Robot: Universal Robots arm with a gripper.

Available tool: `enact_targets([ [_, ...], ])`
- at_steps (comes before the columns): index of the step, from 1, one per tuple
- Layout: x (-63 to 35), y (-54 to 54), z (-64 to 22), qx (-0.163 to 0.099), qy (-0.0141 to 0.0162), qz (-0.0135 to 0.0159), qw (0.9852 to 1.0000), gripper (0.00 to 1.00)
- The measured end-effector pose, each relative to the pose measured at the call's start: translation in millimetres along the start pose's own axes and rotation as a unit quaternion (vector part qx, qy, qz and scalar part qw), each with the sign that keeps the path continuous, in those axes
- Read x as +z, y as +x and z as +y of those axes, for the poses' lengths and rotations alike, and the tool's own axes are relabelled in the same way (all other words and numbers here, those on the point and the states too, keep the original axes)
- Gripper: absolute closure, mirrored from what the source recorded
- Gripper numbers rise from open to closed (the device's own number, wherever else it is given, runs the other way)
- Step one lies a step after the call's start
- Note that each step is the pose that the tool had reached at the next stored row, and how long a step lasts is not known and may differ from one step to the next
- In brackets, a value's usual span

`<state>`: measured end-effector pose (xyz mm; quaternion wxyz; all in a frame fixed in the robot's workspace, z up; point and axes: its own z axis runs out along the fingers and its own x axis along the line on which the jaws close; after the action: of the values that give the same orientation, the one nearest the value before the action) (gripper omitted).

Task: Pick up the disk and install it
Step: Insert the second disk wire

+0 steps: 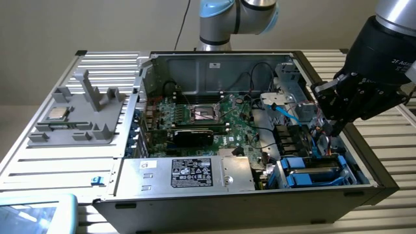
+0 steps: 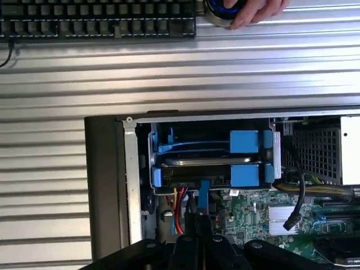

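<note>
Blue plastic frames the disk [image 2: 211, 163], and it's standing on its long edge inside the drive cage [image 1: 312, 173] at the front corner of the open computer case [image 1: 215, 73], on the exterior view's right. Its long axis runs across the cage, its cabled end facing the motherboard [image 1: 215, 117], with a blue cable [image 2: 203, 194] plugged in there. The cage has 2 bays stacked; a blue tab [image 2: 244, 140] marks the other. The gripper [image 1: 332, 130] hovers over the cables just beside the cage, jaws clenched with nothing between them. The big silver box [image 1: 188, 173] lies beside the cage. On the tabltop, a grey fixture [image 1: 78, 117] holds a small chip [image 1: 58, 113]. A person's hand [image 2: 253, 11] rests near a keyboard [image 2: 95, 19].
</note>
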<state>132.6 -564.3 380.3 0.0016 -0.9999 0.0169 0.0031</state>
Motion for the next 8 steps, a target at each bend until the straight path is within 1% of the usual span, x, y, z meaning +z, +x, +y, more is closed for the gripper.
enact_targets([
  [1,0.0,0.1,0.0,-0.005,0.001,0.0011,1.0,0.89],
  [6,0.0,0.0,0.0,-0.005,0.001,0.0012,1.0,0.89],
  [7,0.2,0.0,0.0,-0.005,-0.0005,0.0013,1.0,0.89],
  [8,0.5,-0.1,-0.1,-0.005,-0.0065,0.0015,1.0,0.89],
])
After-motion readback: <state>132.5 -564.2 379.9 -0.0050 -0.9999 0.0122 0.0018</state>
